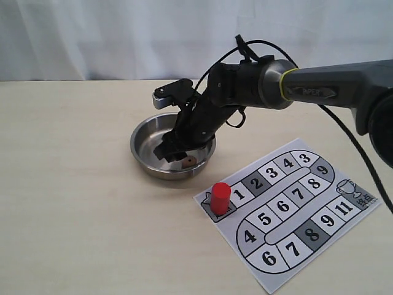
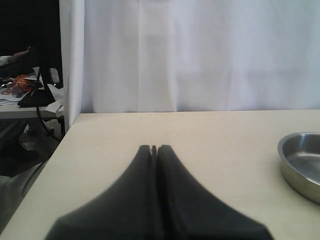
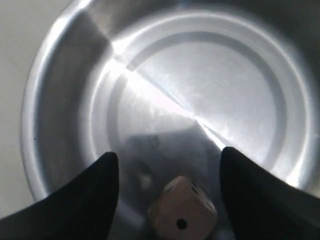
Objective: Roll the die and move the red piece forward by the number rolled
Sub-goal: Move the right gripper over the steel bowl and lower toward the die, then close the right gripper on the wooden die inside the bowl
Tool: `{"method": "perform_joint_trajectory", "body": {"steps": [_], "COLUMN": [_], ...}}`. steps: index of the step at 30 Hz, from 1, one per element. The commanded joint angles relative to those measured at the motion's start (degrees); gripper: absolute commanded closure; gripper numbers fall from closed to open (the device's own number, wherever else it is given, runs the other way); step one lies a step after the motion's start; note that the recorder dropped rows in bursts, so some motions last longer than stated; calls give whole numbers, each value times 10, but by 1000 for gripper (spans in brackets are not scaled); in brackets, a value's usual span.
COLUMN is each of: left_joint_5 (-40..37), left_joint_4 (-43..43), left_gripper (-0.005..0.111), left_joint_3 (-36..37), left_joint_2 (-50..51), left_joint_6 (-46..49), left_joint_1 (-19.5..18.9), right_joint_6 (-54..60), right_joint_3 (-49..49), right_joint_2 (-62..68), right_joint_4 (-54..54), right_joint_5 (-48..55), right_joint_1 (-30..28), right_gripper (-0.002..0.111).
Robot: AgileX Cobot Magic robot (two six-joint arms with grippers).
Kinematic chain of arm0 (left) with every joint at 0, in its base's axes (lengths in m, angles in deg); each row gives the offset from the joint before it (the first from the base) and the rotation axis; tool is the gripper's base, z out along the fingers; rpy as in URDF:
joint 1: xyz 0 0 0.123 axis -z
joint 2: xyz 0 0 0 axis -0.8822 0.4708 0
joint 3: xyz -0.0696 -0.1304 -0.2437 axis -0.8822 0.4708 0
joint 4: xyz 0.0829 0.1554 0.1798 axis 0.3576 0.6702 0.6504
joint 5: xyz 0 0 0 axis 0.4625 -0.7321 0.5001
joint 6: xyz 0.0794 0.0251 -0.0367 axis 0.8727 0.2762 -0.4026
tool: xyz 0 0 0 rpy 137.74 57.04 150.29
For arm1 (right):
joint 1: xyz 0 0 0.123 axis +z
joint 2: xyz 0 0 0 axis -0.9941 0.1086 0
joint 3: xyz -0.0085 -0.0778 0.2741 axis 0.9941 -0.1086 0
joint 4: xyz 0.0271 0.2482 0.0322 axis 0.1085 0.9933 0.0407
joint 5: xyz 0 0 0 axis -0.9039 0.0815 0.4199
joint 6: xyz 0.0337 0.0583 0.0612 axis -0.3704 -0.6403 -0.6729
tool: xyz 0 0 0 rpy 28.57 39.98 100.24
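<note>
Currently my right claw [image 3: 167, 156] hangs spread open in the steel bowl [image 1: 139, 147], the die [image 3: 182, 212] loose beside its fingers [image 3: 90, 195]. Closing off-centre could squirt it against the wall. My left claw [image 2: 154, 148] sits clenched, empty; the red piece [image 1: 220, 198] stands at the start of the board [image 1: 288, 206].

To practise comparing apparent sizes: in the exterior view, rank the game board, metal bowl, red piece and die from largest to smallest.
1. game board
2. metal bowl
3. red piece
4. die, lying inside the bowl
No two look alike in size, so the order is clear.
</note>
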Motion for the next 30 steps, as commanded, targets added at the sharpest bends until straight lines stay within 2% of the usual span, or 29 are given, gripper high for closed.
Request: {"method": "perform_joint_trajectory", "body": {"steps": [1, 4, 19, 24, 30], "left_joint_5": [6, 7, 7, 7, 7], "left_joint_4": [-1, -1, -1, -1, -1], "left_gripper": [107, 107, 107, 107, 107], "left_joint_3": [-3, -3, -3, -3, -3], "left_joint_2": [-1, -1, -1, -1, -1], "left_joint_6": [-1, -1, -1, -1, -1], "left_joint_1": [0, 0, 0, 0, 0], "right_joint_6": [-50, -83, -84, -107, -107], "right_joint_3": [2, 2, 2, 2, 2], "right_joint_2": [12, 23, 29, 18, 16], "right_joint_4": [-76, -93, -91, -92, -92], "right_joint_5": [-7, -4, 26, 42, 52], "right_joint_1": [0, 0, 0, 0, 0], "right_gripper": [51, 51, 52, 66, 69]}}
